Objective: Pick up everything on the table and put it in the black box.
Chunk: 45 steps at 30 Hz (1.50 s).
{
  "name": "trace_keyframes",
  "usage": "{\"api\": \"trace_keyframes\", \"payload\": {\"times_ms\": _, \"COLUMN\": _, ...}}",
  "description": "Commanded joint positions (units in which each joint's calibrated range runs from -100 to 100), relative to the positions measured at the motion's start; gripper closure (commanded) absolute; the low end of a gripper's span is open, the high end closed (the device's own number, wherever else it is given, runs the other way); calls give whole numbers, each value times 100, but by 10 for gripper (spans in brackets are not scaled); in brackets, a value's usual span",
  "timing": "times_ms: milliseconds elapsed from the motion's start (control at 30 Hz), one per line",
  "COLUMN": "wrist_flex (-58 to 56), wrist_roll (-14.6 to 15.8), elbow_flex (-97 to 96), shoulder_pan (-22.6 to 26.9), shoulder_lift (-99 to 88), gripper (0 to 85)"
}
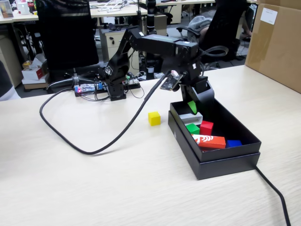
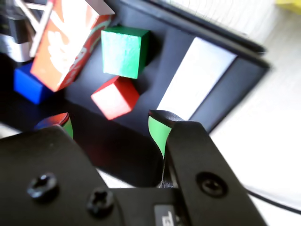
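A: Where is the pincer (image 2: 110,125) right now?

B: It hangs over the far end of the black box (image 1: 221,162); in the wrist view its two green-tipped fingers stand apart with nothing between them, so it is open and empty.

A: What is already in the box?

B: In the wrist view I see the green cube (image 2: 124,51) and the red cube (image 2: 114,96) close together; the green one sits at about 12 o'clock from the red one. Beside them lie a white block (image 2: 197,75), a red-orange block (image 2: 66,40) with white marks, and a blue block (image 2: 29,84); those are all inside too.

A: So what is left out?

B: The yellow cube (image 1: 154,118); in the fixed view it sits alone on the table (image 1: 94,183), just outside the box's left wall.

A: Which way is it from the pincer?

B: In the fixed view it lies at about 8 o'clock from the pincer, near but not touching the box. In the wrist view only a blurry yellow corner shows, up at 1 o'clock, past the box's rim.

A: Does the cube have a long side to line up with?

B: No, all its sides look the same; so I think any pair of flat faces will do.

A: What would the next move need?

B: My guess: lift clear of the rim, swing out over the wall toward the cube, then come down around it; the thick black cable (image 1: 94,146) curves nearby on the table, so it could get in the way.
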<state>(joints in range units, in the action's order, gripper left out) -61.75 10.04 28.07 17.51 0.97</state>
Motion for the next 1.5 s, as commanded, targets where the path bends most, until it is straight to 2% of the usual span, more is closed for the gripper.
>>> {"api": "trace_keyframes", "payload": {"times_ms": 0, "wrist_flex": -6, "wrist_roll": -112, "elbow_flex": 4, "shoulder_pan": -78, "shoulder_lift": -1239, "gripper": 504}}
{"api": "trace_keyframes", "payload": {"times_ms": 333, "wrist_flex": -15, "wrist_roll": -181, "elbow_flex": -1773, "shoulder_pan": -386, "shoulder_lift": -3763, "gripper": 481}}
{"api": "trace_keyframes", "payload": {"times_ms": 433, "wrist_flex": -162, "wrist_roll": -181, "elbow_flex": -2354, "shoulder_pan": -420, "shoulder_lift": -4406, "gripper": 442}}
{"api": "trace_keyframes", "payload": {"times_ms": 733, "wrist_flex": -171, "wrist_roll": -117, "elbow_flex": -3949, "shoulder_pan": -650, "shoulder_lift": -5886, "gripper": 406}}
{"api": "trace_keyframes", "payload": {"times_ms": 967, "wrist_flex": -127, "wrist_roll": -78, "elbow_flex": -4747, "shoulder_pan": -679, "shoulder_lift": -5920, "gripper": 376}}
{"api": "trace_keyframes", "payload": {"times_ms": 1200, "wrist_flex": 546, "wrist_roll": 0, "elbow_flex": -5500, "shoulder_pan": -615, "shoulder_lift": -5611, "gripper": 378}}
{"api": "trace_keyframes", "payload": {"times_ms": 1467, "wrist_flex": 866, "wrist_roll": 54, "elbow_flex": -5427, "shoulder_pan": -571, "shoulder_lift": -4911, "gripper": 379}}
